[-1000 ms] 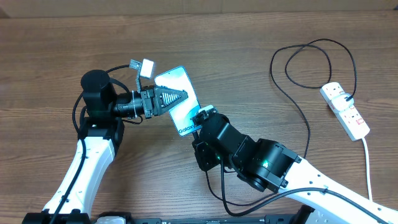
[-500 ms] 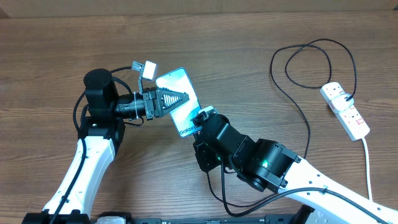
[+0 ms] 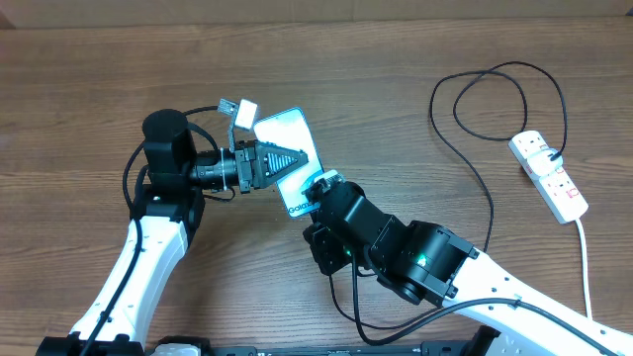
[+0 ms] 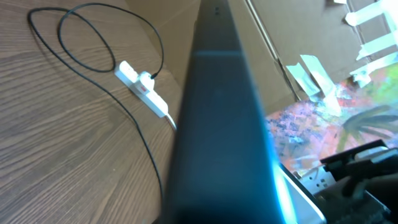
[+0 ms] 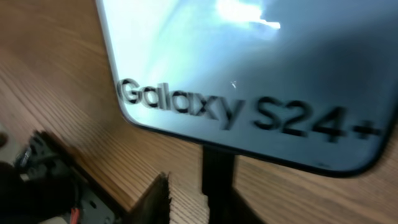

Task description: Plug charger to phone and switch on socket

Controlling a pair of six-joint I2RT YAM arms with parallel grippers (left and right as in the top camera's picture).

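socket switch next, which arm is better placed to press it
Right. The socket lies on that arm's side of the table, while the left jaws are shut on the phone.

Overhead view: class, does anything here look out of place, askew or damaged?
The phone is not lying flat: the left end effector grips it, tilted and apparently raised off the table. The charger cable sprawls in loose loops towards the socket on the right. Nothing looks spilled or damaged.
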